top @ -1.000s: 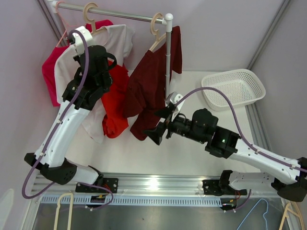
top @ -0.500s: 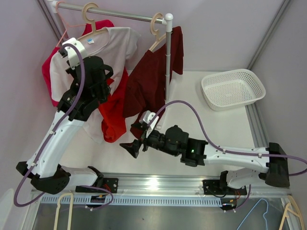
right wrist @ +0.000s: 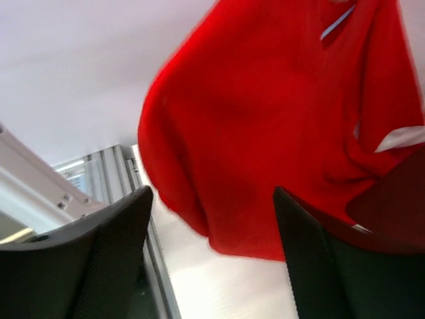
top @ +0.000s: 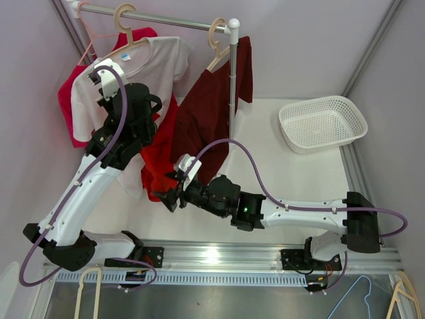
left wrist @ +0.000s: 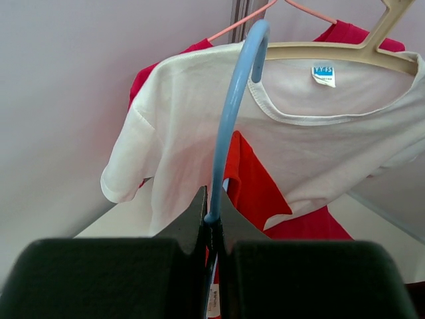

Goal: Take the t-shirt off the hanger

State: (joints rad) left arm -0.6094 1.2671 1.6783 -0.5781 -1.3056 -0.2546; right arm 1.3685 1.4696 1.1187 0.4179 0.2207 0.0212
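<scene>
White tabletop (top: 265, 193) fills most of my overhead view, with the clothes rail (top: 166, 20) running across its far left corner. On that rail I can see a white t-shirt (top: 159, 63) on a beige hanger, a pink shirt (top: 66, 106) behind it against the wall, and a dark maroon shirt (top: 206, 113) hanging by the rail's end post.

The red t-shirt (top: 156, 163) is off the rail. It hangs in the air over the left of the table, between the white shirt and the maroon one, and is on its hanger. A white mesh basket (top: 287, 135) sits well apart at the far right.

On the left wrist feed, the blue hanger (left wrist: 229, 126) has its hook rising straight out of the left gripper (left wrist: 212, 219), whose fingers are clenched tight on the hook's stem.

The right gripper (right wrist: 212, 196) is low beside the shirt's bunched bottom edge with its fingers partly open and closing. The red cloth shows between them, but I cannot tell whether either pad touches it.
</scene>
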